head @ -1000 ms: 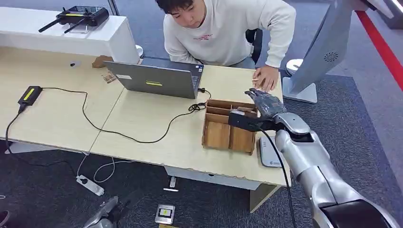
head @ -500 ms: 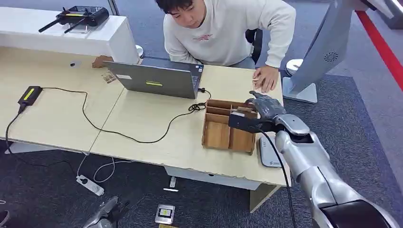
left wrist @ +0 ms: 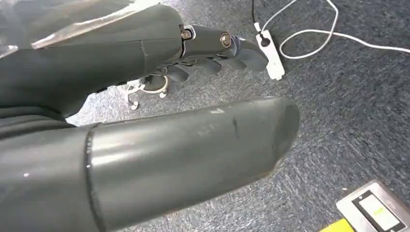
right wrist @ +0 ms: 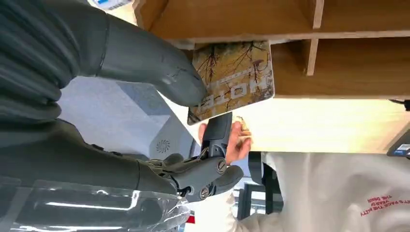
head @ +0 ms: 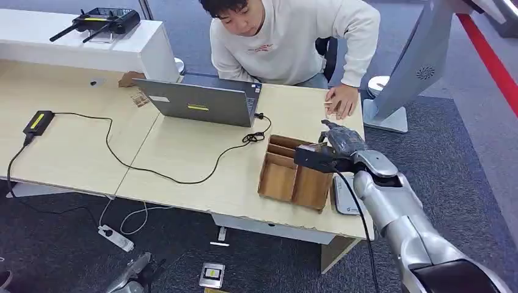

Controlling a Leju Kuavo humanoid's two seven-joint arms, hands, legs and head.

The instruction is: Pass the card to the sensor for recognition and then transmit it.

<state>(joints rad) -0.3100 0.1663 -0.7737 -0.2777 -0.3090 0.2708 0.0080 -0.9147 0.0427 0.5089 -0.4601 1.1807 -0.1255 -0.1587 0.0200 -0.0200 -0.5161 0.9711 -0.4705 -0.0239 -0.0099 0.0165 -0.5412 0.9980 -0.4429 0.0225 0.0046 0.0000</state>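
Skewed since the earlier frame, the compartmented wooden organiser box [head: 292, 177] now sits rotated on the pale wooden counter [head: 183, 159], its near right corner swung toward the flat grey card sensor pad [head: 346, 196] at the lower right of the head view. The right robot hand [head: 338, 141] sits at the box's far right corner, and the right wrist view shows it pinching a printed card with a branch pattern [right wrist: 232, 79] between thumb and finger — the card's far edge is at the box's wall.

The grip covers only one corner of the card, so the card could pivot or slip out if it catches on the divider. Dragging could shove the box further, onto the sensor pad. A person's hand [head: 341, 100] rests on the counter just beyond, near the lifting path. The left robot hand [left wrist: 212, 48] hangs over the carpet, fingers curled around nothing.
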